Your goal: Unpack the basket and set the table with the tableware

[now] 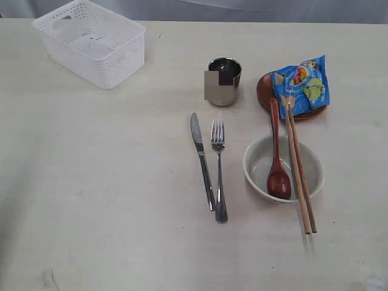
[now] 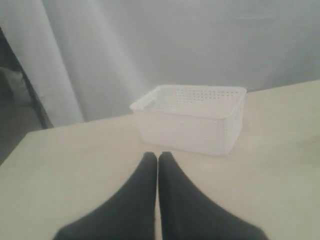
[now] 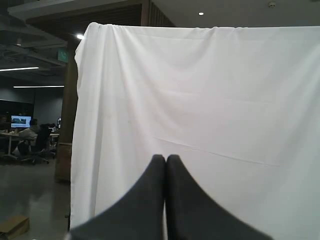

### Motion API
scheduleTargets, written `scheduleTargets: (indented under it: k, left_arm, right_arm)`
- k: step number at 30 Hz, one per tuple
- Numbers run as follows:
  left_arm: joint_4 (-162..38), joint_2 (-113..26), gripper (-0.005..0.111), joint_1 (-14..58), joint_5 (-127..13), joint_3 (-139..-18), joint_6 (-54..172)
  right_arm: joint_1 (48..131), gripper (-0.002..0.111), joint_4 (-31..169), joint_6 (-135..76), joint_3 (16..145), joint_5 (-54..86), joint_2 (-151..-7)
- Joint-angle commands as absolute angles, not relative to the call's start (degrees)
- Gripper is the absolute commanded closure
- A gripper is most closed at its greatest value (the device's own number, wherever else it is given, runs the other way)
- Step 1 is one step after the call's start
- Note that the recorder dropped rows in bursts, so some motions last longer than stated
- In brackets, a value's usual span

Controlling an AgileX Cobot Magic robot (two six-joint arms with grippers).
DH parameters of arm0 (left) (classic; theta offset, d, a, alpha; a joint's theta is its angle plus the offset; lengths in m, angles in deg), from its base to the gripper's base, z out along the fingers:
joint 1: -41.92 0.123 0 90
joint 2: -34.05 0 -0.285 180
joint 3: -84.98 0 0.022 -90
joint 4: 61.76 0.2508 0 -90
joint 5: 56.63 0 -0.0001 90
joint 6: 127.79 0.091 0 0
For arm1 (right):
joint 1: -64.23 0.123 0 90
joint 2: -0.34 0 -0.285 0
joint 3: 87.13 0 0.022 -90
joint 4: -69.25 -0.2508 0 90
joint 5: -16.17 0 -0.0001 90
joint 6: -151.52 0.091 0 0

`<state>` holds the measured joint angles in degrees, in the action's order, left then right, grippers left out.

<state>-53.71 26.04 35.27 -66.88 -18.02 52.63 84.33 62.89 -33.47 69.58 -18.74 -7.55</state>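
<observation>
Unpacking seems done: the basket [image 1: 118,60] stands empty at eleven o'clock on the table [image 1: 109,182], knife [image 1: 202,160], fork [image 1: 219,170], cup [image 1: 227,73] and bowl [image 1: 260,163] lie centre to three o'clock, and the left gripper [image 2: 158,157] and right gripper [image 3: 166,159], pinched closed on nothing, probably need only park.

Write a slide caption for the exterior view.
Empty basket in the corner; knife, fork, cup, bowl holding spoon, chopsticks across its rim, chip bag on plate, all on the table.
</observation>
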Motion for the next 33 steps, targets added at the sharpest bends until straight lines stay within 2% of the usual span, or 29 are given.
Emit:
scheduleTargets:
  k: [1,33]
  left_arm:
    - [-54.4,26.3,0.105,35.5,-73.0,-17.8,52.8]
    - [-54.5,26.3,0.105,35.5,-75.4,-17.8,52.2]
  right_arm:
    - [84.5,0.109,63.2,-33.4,69.5,-18.7,-7.4]
    - [84.5,0.109,63.2,-33.7,69.5,-18.7,-7.4]
